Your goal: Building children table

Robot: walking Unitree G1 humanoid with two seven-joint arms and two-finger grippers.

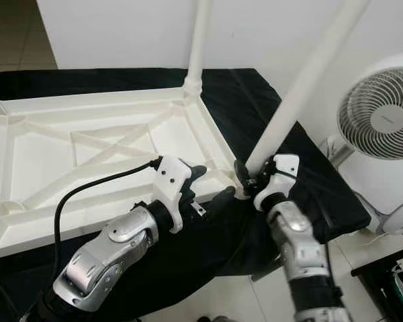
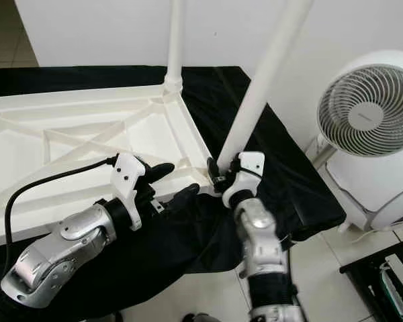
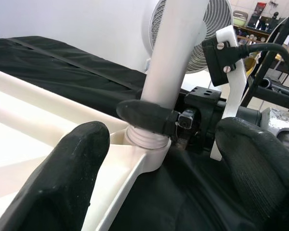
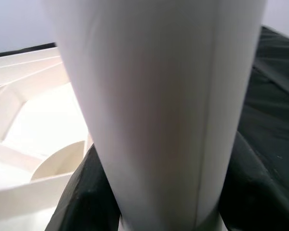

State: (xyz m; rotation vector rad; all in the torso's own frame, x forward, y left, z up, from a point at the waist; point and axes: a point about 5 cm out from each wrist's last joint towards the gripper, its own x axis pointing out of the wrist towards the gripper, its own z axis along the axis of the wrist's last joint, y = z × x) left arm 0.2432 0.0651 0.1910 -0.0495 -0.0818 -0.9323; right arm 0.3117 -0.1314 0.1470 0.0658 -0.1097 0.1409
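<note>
A white plastic tabletop (image 1: 87, 147) lies upside down on a black cloth (image 1: 255, 100). One white leg (image 1: 197, 40) stands upright in its far right corner. A second white leg (image 1: 302, 87) leans to the right, its base at the near right corner socket (image 3: 147, 147). My right gripper (image 1: 252, 176) is shut on this leg just above the socket; black fingers (image 4: 82, 192) flank the leg (image 4: 154, 106) in the right wrist view. My left gripper (image 1: 211, 184) hangs open beside the same corner, fingertips (image 3: 62, 178) apart and touching nothing.
A white floor fan (image 1: 379, 121) stands close on the right, beyond the cloth's edge. A dark rack (image 1: 396, 282) sits low at the right on the tiled floor. A white wall rises behind the table. A black cable (image 1: 87, 191) loops from my left wrist.
</note>
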